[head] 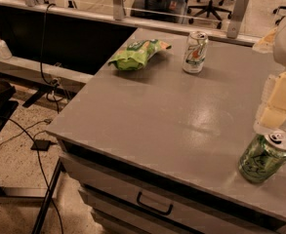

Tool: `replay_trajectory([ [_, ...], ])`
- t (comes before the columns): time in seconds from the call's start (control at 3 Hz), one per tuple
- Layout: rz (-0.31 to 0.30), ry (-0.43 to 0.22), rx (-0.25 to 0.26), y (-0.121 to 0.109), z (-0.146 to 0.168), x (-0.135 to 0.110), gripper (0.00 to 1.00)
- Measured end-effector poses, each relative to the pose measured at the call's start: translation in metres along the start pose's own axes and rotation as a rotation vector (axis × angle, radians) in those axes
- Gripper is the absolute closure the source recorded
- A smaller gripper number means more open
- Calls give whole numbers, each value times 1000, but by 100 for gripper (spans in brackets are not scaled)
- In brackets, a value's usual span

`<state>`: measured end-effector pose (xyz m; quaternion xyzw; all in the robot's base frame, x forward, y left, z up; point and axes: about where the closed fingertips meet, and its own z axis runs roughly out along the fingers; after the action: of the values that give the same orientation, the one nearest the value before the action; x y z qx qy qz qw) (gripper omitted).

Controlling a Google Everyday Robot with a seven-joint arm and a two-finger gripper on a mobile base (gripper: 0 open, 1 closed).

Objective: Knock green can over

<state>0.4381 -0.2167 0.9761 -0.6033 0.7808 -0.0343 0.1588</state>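
fingers point(272, 117) hang at 3 o'clock, right on the top rim of the green can point(264, 156); i cannot tell if they are spread or closed. left to right on the tabletop point(147, 111): a snack bag point(135, 55) at 11 o'clock, a white can point(195, 51) at 12 o'clock, and the green can at 4 o'clock, upright and near the front edge. the push might slip off the rim, and the can could rock back up. too hard a push might roll it off the edge.
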Motion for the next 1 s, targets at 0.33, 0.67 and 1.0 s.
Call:
replay_trajectory([
  [0.33,0,0,0,0,0,0,0],
  [0.67,30,-36,-18,3,3,12,0],
  [1.0,50,-64,-51,10,6,26,0],
])
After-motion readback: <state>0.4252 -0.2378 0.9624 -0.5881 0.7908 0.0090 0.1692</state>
